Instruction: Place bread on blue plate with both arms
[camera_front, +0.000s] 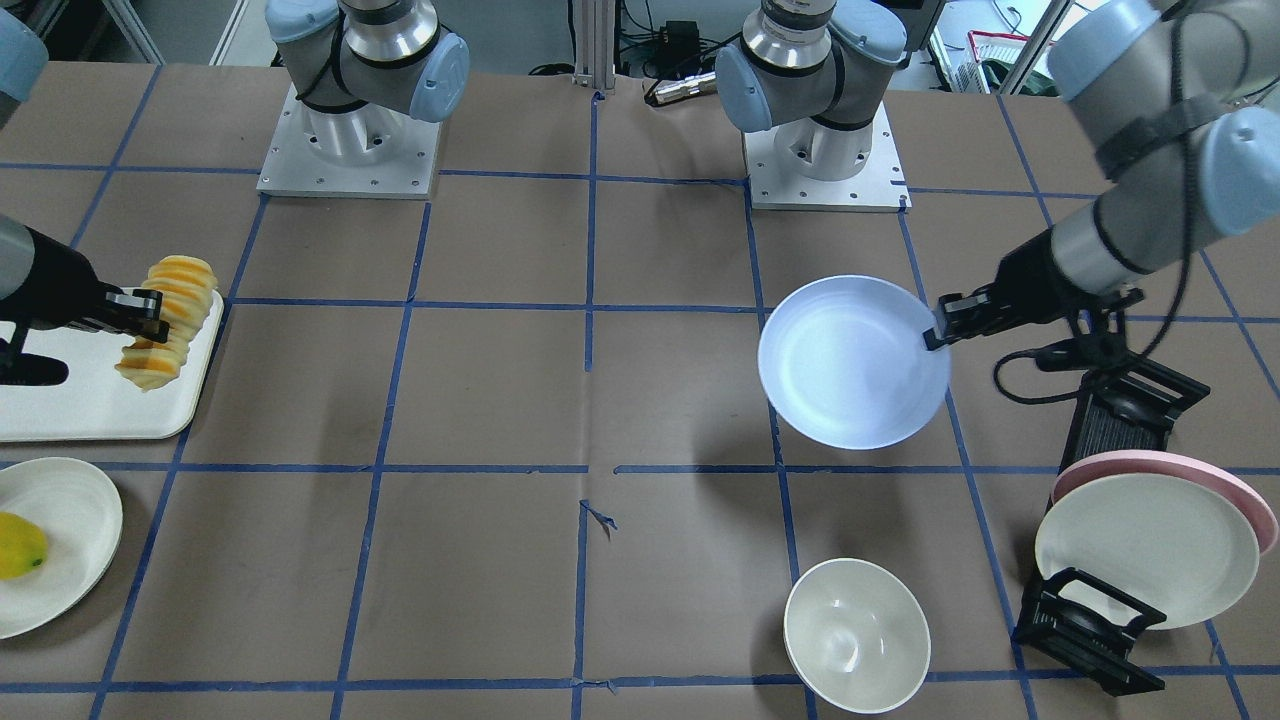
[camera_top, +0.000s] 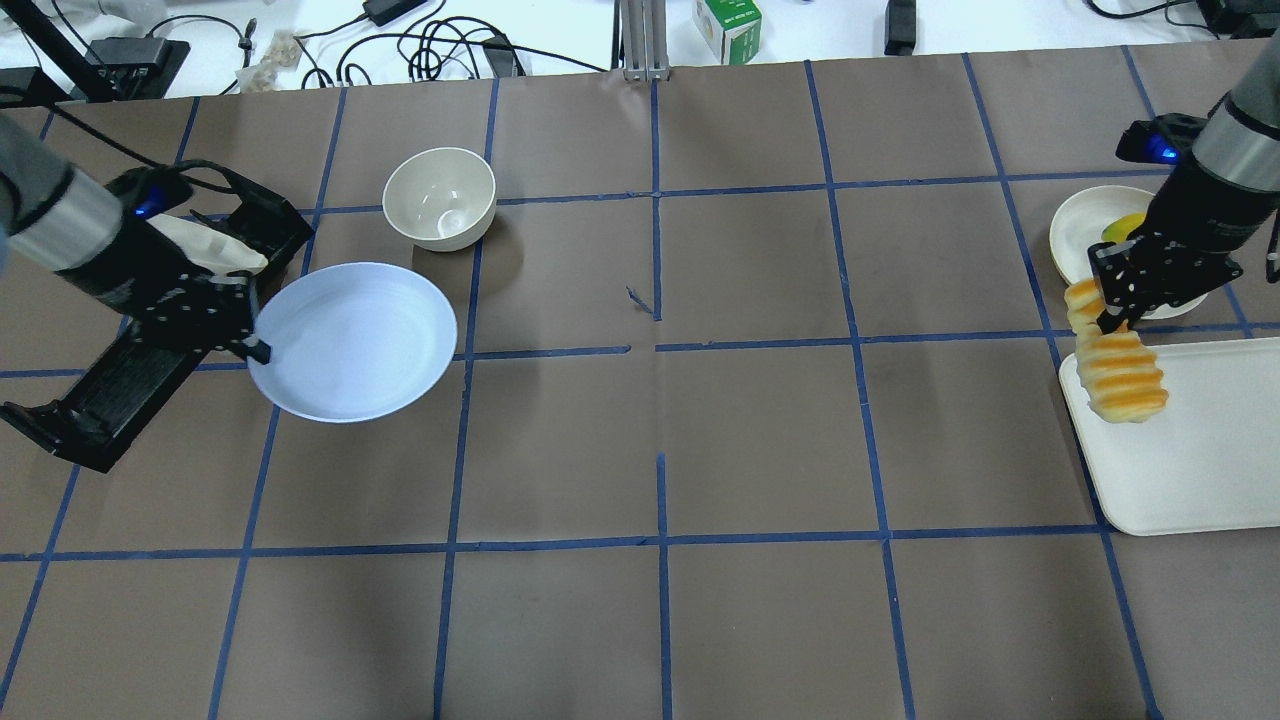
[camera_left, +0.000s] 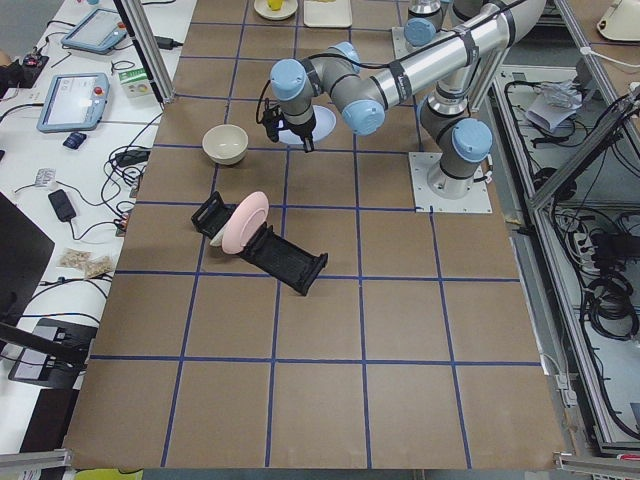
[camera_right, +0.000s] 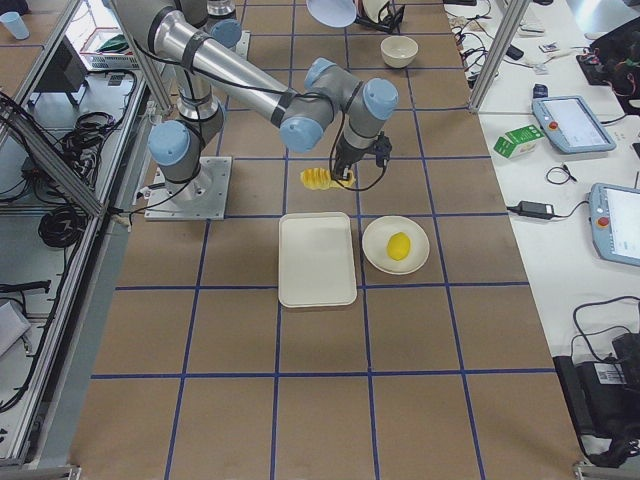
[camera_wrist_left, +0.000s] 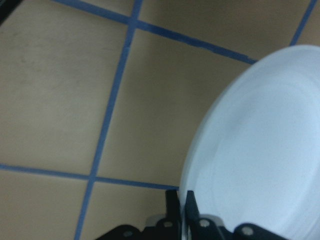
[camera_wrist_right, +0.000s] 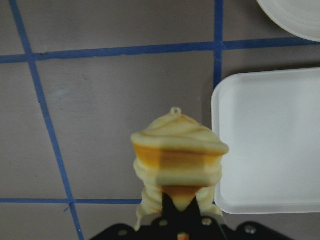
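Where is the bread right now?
In the overhead view, far right: the bread is held in the right gripper, over the edge of the white tray.

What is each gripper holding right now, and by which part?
The left gripper pinches the blue plate by its rim. The right gripper clamps the bread across its slices, about mid-length.

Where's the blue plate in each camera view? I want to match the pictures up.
Front-facing: blue plate right of centre, rim in the left gripper.
Overhead: plate at left, centre height.
Exterior left: plate upper centre, partly behind the left gripper.
Exterior right: plate at the top edge, cut off.
Left wrist: plate fills the right side.
Right wrist: not in it.
Shared landmark: cream bowl beside it in all four exterior views.
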